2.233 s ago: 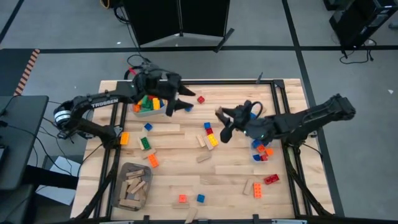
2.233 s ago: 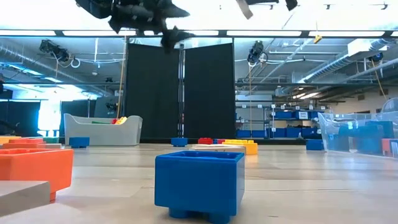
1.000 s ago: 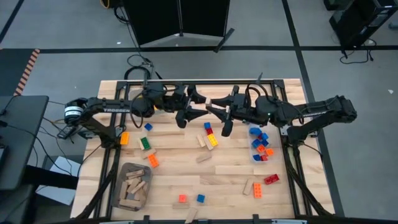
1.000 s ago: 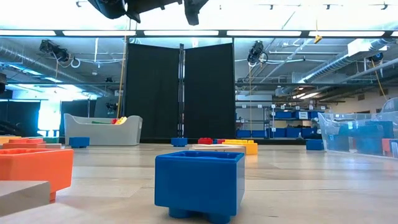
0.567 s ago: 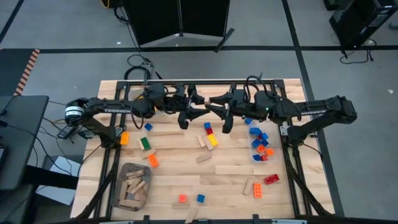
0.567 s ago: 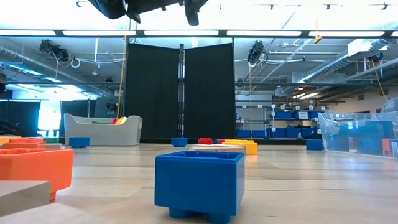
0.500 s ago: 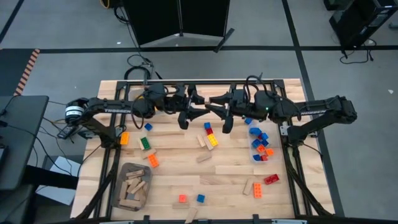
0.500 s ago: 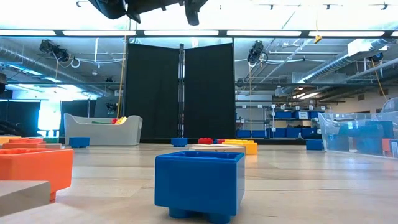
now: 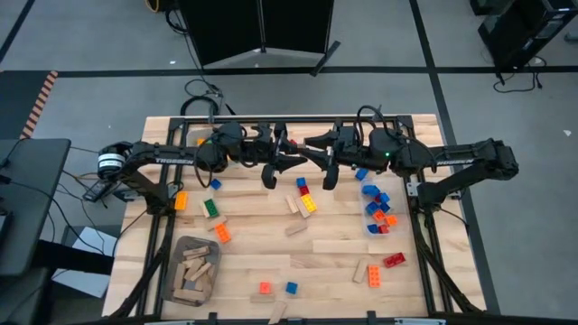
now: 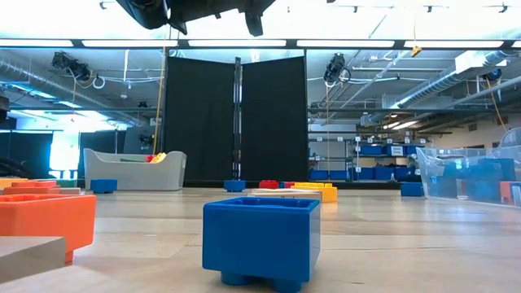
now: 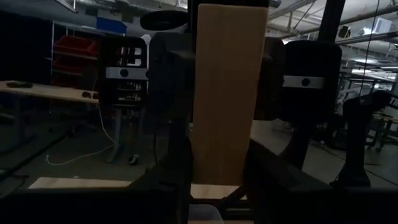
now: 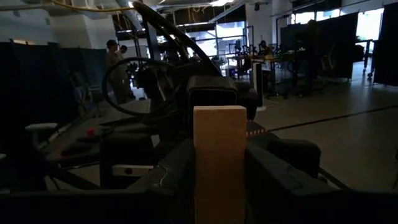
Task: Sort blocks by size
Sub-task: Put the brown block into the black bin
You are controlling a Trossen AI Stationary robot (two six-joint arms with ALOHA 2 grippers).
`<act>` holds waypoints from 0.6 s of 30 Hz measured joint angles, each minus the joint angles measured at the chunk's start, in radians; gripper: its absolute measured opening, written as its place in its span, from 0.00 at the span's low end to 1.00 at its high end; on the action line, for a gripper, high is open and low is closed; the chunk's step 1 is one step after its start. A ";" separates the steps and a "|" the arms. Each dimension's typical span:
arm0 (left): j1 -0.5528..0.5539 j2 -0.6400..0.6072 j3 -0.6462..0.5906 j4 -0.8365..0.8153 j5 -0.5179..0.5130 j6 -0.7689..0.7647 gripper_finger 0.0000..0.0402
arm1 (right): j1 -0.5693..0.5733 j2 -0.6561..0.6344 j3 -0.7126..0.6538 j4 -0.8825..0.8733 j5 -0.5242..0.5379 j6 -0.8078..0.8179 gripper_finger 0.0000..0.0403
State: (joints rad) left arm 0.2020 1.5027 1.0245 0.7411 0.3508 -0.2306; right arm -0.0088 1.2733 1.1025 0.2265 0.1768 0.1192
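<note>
Several blocks lie loose on the near tabletop (image 9: 271, 239), among them a blue brick (image 10: 260, 240) sitting untouched. At near left a grey bin (image 9: 173, 271) holds tan wooden pieces. At right a clear bin (image 10: 456, 167) holds small coloured bricks.

At far centre, above the tabletop, both arms meet on one wooden piece (image 11: 227, 93).
- Right fingers (image 12: 177, 180): pinching one end of it.
- Left fingers (image 11: 171, 180): spread a second ago, now pressed onto its other end from both sides.

Reading: a handover from the right arm to the left arm, with both holding the piece at this moment. Judgement: the piece is bound for the grey bin on the left arm's side. Next is likely for the right fingers to let go. Risk: the piece twists if the right lets go unevenly.
</note>
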 joint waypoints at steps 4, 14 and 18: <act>0.001 0.000 -0.001 0.005 0.000 -0.001 0.28 | -0.001 0.000 0.001 -0.003 0.000 -0.001 0.33; 0.031 -0.031 -0.001 -0.003 -0.005 -0.012 0.31 | -0.016 -0.019 -0.001 -0.060 0.000 0.052 0.46; 0.075 -0.123 0.003 -0.137 -0.045 -0.075 0.30 | -0.032 -0.059 -0.002 -0.114 0.001 0.054 0.53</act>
State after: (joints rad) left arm 0.2772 1.3796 1.0275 0.6043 0.3061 -0.3055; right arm -0.0411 1.2138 1.1004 0.1128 0.1776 0.1729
